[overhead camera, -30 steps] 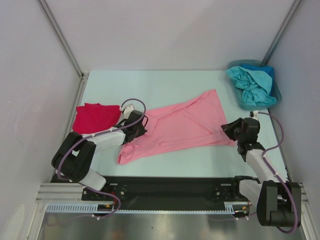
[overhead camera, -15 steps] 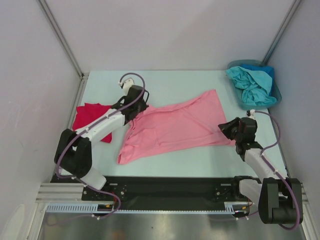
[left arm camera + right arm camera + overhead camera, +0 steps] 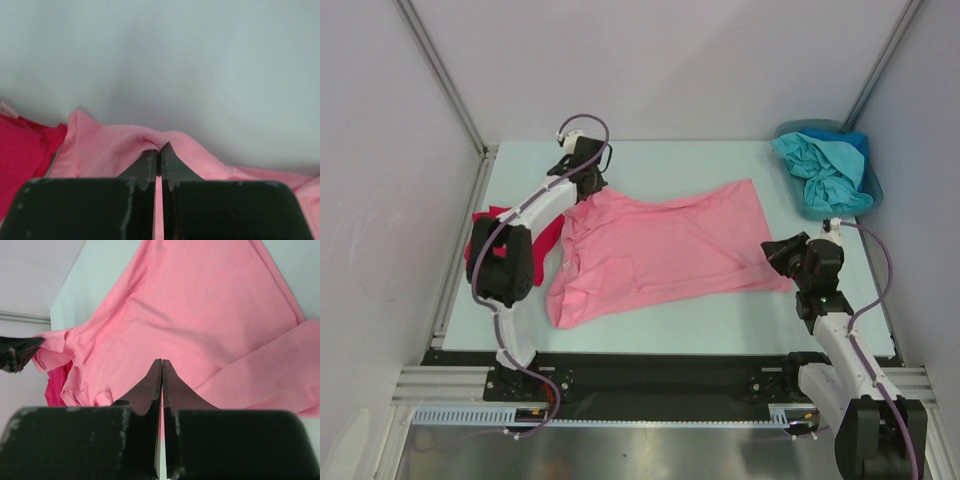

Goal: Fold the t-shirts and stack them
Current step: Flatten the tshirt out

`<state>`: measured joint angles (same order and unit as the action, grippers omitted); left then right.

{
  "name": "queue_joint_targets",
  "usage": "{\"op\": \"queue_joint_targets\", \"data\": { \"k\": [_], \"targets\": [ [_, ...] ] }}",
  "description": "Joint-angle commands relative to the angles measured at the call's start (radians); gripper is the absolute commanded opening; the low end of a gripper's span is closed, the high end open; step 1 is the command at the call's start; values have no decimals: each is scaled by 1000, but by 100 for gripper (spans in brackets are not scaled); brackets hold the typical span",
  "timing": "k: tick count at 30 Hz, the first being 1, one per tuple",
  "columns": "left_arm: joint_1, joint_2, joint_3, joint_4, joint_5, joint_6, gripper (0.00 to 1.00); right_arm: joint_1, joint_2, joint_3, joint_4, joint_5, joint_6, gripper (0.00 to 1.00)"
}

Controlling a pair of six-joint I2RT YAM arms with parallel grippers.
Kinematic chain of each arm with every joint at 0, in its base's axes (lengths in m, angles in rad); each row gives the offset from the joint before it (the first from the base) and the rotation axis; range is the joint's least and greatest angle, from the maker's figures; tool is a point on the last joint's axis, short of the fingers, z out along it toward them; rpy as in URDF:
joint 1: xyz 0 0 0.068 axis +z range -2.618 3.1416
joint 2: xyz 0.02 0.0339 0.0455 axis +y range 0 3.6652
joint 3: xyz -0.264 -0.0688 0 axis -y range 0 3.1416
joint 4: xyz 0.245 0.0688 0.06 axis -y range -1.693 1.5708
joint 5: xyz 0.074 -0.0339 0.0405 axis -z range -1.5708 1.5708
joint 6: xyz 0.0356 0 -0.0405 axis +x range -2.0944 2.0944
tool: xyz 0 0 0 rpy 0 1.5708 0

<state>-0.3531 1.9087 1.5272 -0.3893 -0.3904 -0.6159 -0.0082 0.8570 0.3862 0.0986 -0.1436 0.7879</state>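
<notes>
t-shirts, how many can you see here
4: pink t-shirt spread mid-table, red t-shirt at the left edge, teal t-shirt and blue t-shirt bunched in the bin far right; more may hide there.

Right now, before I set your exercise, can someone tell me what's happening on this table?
Two robot arms are working on a pink t-shirt lying spread on the table. The left gripper is shut on a fold at its far left edge. The right gripper is shut at its near right corner, though a grip there isn't clear. A red t-shirt lies at the left, and teal and blue shirts sit bunched in a bin at the far right.
</notes>
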Motion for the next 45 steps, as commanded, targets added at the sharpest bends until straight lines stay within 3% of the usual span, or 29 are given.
{"op": "queue_joint_targets", "data": {
  "k": [1, 9, 19, 21, 22, 24, 27, 32, 35, 37, 39, 41, 45],
  "targets": [
    [22, 67, 169, -63, -5, 56, 0, 5, -41, -7, -28, 12, -27, 0],
    [43, 207, 462, -167, -27, 81, 0, 30, -39, -21, -37, 15, -42, 0],
    [91, 346, 662, -255, -45, 81, 1, 17, -38, -32, -39, 19, -59, 0],
    [92, 378, 685, -266, -41, 81, 7, 16, -39, -35, -33, 16, -59, 0],
    [92, 386, 697, -270, -38, 84, 22, 16, -38, -35, -28, 15, -58, 0],
    [92, 397, 689, -270, -31, 77, 40, 17, -36, -36, -16, 7, -56, 0],
    [92, 400, 660, -266, -18, 67, 51, 16, -30, -35, 3, 1, -53, 0],
    [92, 380, 613, -260, 16, 50, 56, 16, -18, -23, 21, -17, -56, 1],
    [88, 320, 558, -255, 34, 32, 56, -10, 17, 0, 29, -40, -67, 21],
    [77, 280, 496, -249, 54, 22, 56, -19, 52, 19, 39, -48, -59, 45],
    [53, 201, 405, -240, 76, 4, 56, -30, 121, 36, 61, -48, -38, 56],
    [19, 95, 319, -218, 91, -14, 55, -30, 163, 63, 76, -42, -18, 61],
    [-40, -109, -3, -105, 111, -45, 55, -7, 215, 74, 104, -44, 36, 63]
  ]
}}
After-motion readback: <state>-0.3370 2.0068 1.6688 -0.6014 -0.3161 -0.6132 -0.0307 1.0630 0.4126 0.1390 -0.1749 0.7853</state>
